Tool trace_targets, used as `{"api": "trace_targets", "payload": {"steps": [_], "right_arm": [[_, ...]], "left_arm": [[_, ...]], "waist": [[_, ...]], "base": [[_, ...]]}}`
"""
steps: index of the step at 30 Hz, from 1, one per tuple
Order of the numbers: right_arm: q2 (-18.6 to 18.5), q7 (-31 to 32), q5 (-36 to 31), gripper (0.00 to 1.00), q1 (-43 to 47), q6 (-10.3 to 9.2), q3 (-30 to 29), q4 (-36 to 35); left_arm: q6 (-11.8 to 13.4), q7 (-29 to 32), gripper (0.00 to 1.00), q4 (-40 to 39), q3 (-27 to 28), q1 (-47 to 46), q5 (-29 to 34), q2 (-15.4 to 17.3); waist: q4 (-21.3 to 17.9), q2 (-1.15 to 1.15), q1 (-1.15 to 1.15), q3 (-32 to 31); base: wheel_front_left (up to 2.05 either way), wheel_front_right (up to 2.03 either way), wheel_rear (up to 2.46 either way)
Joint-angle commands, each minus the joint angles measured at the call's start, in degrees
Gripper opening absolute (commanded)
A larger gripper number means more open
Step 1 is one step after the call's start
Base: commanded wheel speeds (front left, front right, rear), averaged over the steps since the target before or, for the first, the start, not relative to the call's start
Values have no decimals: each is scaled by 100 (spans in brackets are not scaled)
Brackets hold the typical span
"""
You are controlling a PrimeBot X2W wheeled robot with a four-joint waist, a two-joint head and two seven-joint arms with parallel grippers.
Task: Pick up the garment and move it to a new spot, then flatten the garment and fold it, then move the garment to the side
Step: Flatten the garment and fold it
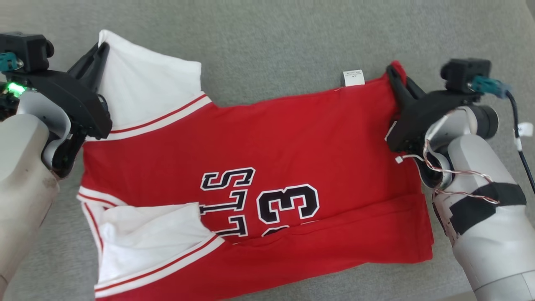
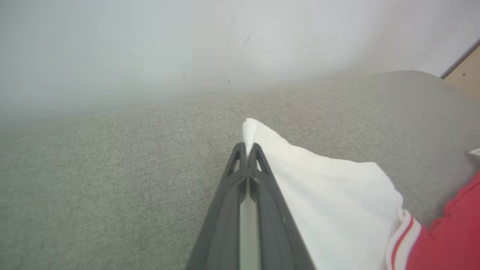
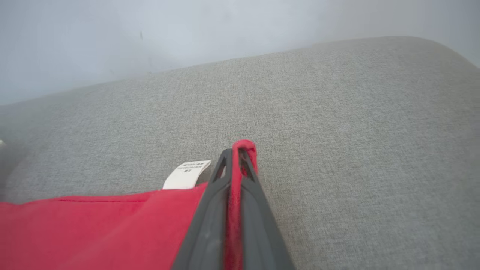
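The garment is a red jersey with white sleeves, black lettering and the number 3, spread across the grey cushion. My left gripper is shut on the tip of the far white sleeve; the wrist view shows white cloth pinched between its fingertips. My right gripper is shut on the far red hem corner, with red cloth running between its fingers. A white care label sticks out of the far edge, also visible beside the right fingers. The near sleeve lies folded over the front.
Grey upholstered surface stretches beyond the jersey, with free room at the far side. A pale wall rises behind it. A strip of wooden floor shows at the far right of the left wrist view.
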Motion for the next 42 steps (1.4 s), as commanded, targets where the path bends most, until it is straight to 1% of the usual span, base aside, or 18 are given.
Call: {"api": "trace_targets", "payload": {"steps": [1, 5, 9, 11, 14, 17, 22, 23, 25, 28, 32, 37, 41, 42], "right_arm": [[-28, -136, 84, 0, 118, -16, -40, 39], [-134, -430, 278, 0, 364, -16, -16, 79], [-284, -677, 467, 0, 678, -16, 56, 25], [-357, -803, 565, 0, 844, -16, 89, -25], [-495, -997, 695, 0, 1111, -16, 163, -165], [-599, -1177, 811, 0, 1378, -16, 188, -294], [-729, -1483, 1034, 0, 1914, -16, 186, -541], [-729, -1483, 1034, 0, 1914, -16, 186, -541], [-726, -1586, 1149, 0, 2156, -16, 122, -640], [-724, -1712, 1285, 0, 2536, -16, -5, -802], [-732, -1845, 1365, 0, 3113, -16, -141, -1168], [-712, -1910, 1232, 0, 3752, -16, -311, -1636], [-621, -1909, 1192, 0, 4141, -16, -578, -1826], [-614, -1890, 1178, 3, 4222, -16, -607, -1865]], "left_arm": [[16, -122, 0, -76, 8, 75, -95, 66], [15, -340, 0, -493, 45, 360, -278, 192], [15, -415, 0, -1077, 136, 790, -346, 359], [15, -424, 0, -1409, 327, 1016, -285, 391], [15, -418, 0, -1904, 673, 1512, -33, 389], [55, -419, 0, -2359, 1182, 2029, 221, 362], [226, -416, 0, -3106, 1982, 3191, 706, 175], [226, -416, 0, -3106, 1982, 3191, 706, 175], [296, -417, 0, -3369, 2271, 3691, 845, 38], [269, -417, 0, -3633, 2536, 4381, 1059, -170], [238, -417, 0, -3810, 2821, 5048, 1301, -436], [178, -417, 0, -3893, 3060, 5632, 1521, -721], [133, -418, 0, -3800, 3203, 5959, 1646, -923], [125, -418, 16, -3779, 3239, 6007, 1721, -954]], "waist": [[194, 0, 0, -247], [351, 0, 0, -474], [506, 0, 0, -668], [586, 0, 0, -742], [688, 0, 0, -841], [748, 0, 0, -905], [841, 0, 0, -1004], [841, 0, 0, -1004], [873, 0, 0, -1054], [935, 0, 0, -1136], [1034, 0, 0, -1244], [1094, 0, 0, -1306], [1120, 0, 0, -1370], [1126, 0, 0, -1384]], "base": [[0, 0, 0], [0, 0, 0], [0, 0, 0], [0, 0, 0], [0, 0, 0], [0, 0, 0], [0, 0, 0], [0, 0, 0], [0, 0, 0], [0, 0, 0], [0, 0, 0], [0, 0, 0], [0, 0, 0], [0, 0, 0]]}}
